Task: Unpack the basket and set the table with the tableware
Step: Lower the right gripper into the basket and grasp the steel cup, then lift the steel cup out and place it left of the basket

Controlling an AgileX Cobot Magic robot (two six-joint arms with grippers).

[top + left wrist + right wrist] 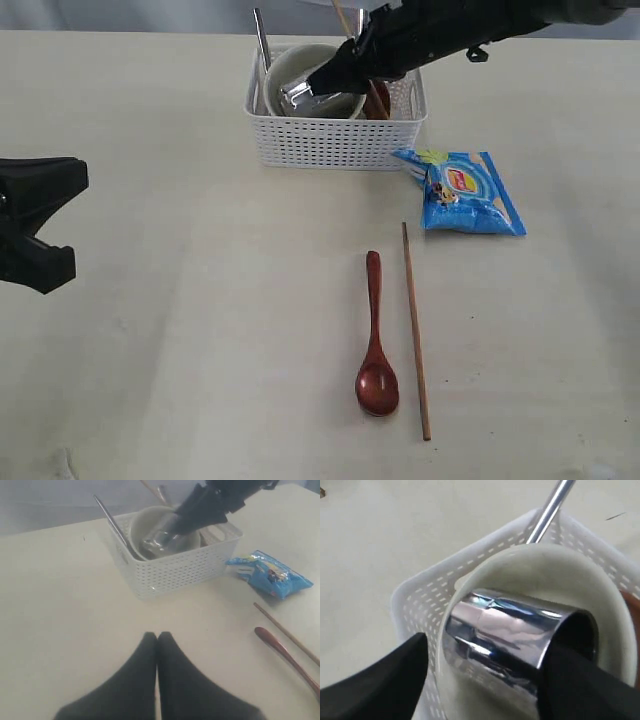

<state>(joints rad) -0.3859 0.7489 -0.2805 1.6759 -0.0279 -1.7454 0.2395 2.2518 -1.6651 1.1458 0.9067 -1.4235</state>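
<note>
Right gripper [322,82] is down over the white perforated plastic basket [330,140], jaws spread wide, and the shiny steel cup [510,630] lies on its side between its two black fingers [380,680]. Up close, one finger stands just clear of the cup's wall with a strip of basket showing in the gap, while the other sits at the cup's open mouth (whether it touches the rim I cannot tell), so nothing is clamped. The cup rests inside the cream round bowl [600,585], directly under that gripper, and the bowl sits inside the basket. A steel utensil handle [550,507] leans up out of the basket just beyond the fingertips, and a thin wooden chopstick [343,18] pokes up beside the arm. Well away from the right gripper, out on the pale beige tabletop [200,320], the reddish-brown wooden spoon [376,340] and a second thin wooden chopstick [415,330] lie side by side, close but apart. The blue chip bag [462,192] lies on the table beside the basket's corner, nearer that gripper than the spoon is. The left gripper [157,636] hovers above bare table with its fingers pressed together, holding nothing, the basket ahead of its tips and well apart.
</note>
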